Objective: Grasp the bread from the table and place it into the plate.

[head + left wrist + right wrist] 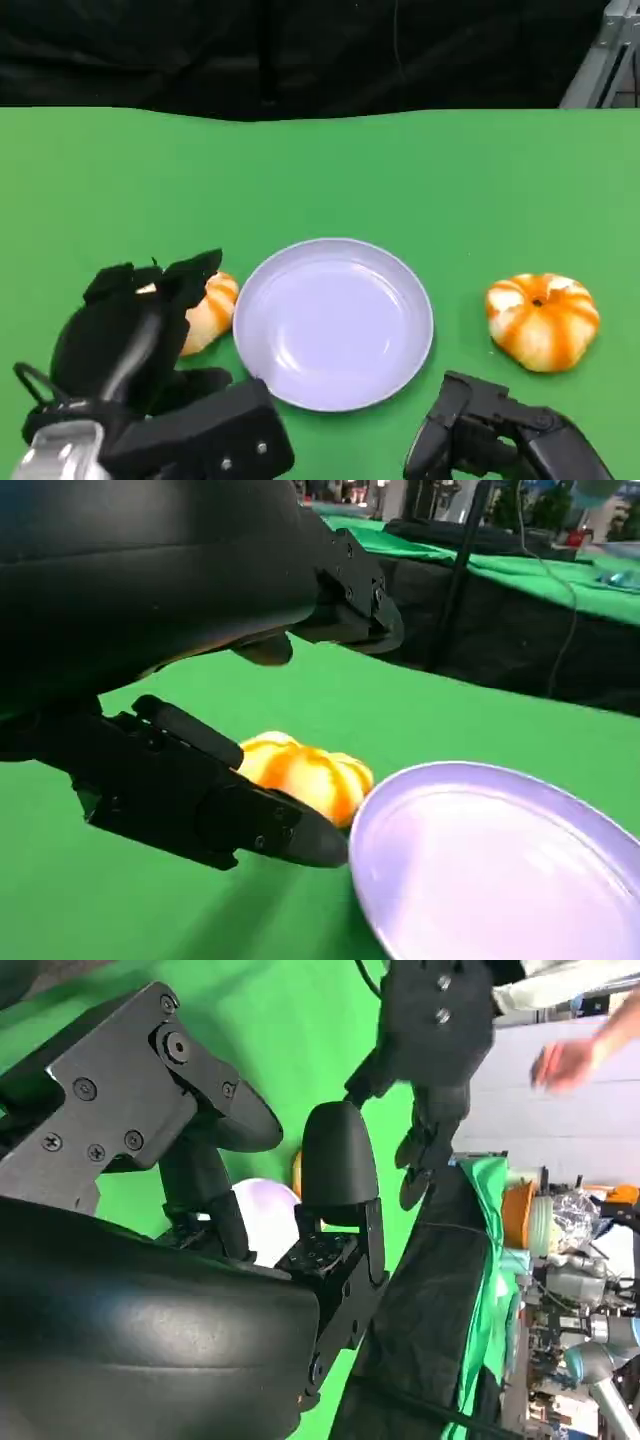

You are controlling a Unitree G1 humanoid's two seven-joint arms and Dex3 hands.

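A round orange-and-white striped bread [212, 308] lies on the green table just left of the pale lavender plate [400, 290]. My left hand [130, 330] hovers over the bread's left side and hides part of it. In the left wrist view the bread [305, 775] sits between my spread fingers [210, 805], close to the plate's rim [365, 830]; I see no firm contact. A second striped bread [542, 320] lies right of the plate. My right hand [490, 435] hovers at the near edge, holding nothing.
The green cloth [330, 170] stretches back to a black backdrop. A metal frame [605, 60] stands at the far right corner. In the right wrist view, a person's blurred hand [570, 1060] shows beyond the table.
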